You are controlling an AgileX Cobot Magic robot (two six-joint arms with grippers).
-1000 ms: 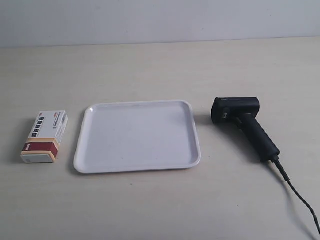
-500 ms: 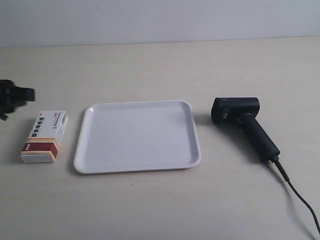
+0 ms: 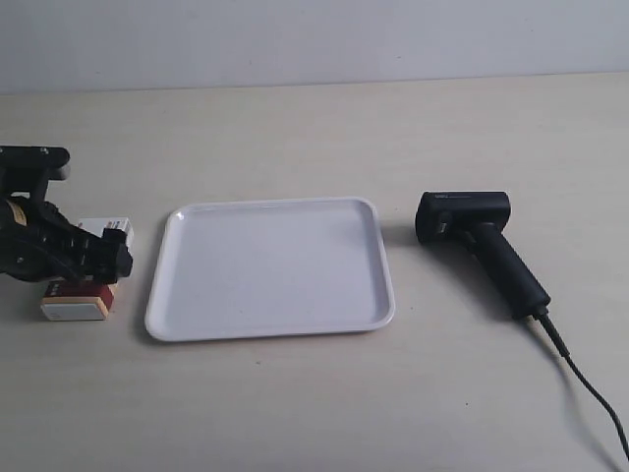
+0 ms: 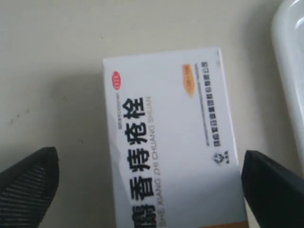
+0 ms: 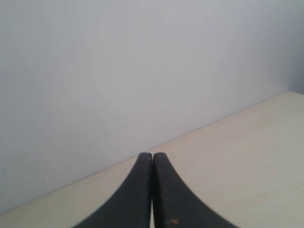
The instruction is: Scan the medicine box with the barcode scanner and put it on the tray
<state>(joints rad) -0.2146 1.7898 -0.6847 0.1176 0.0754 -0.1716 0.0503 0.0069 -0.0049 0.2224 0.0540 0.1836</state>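
The medicine box [image 3: 77,305] lies flat on the table just left of the tray [image 3: 270,332] in the exterior view, and its middle is covered by my left gripper [image 3: 74,258]. In the left wrist view the white carton [image 4: 171,142] with black characters fills the middle. My left gripper [image 4: 149,161] is open, one black fingertip [image 4: 33,185] on either side of the carton, and I cannot tell whether they touch it. The black barcode scanner [image 3: 477,236] lies on its side right of the tray. My right gripper [image 5: 153,156] is shut on nothing, facing a wall.
The scanner's black cable [image 3: 590,393] runs off toward the near right corner of the table. A corner of the tray's rim [image 4: 292,57] shows close beside the box in the left wrist view. A pale wall stands behind the table.
The left arm has come in from the exterior view's left edge and now hangs over the medicine box, covering its middle. Box, tray and scanner have not moved.
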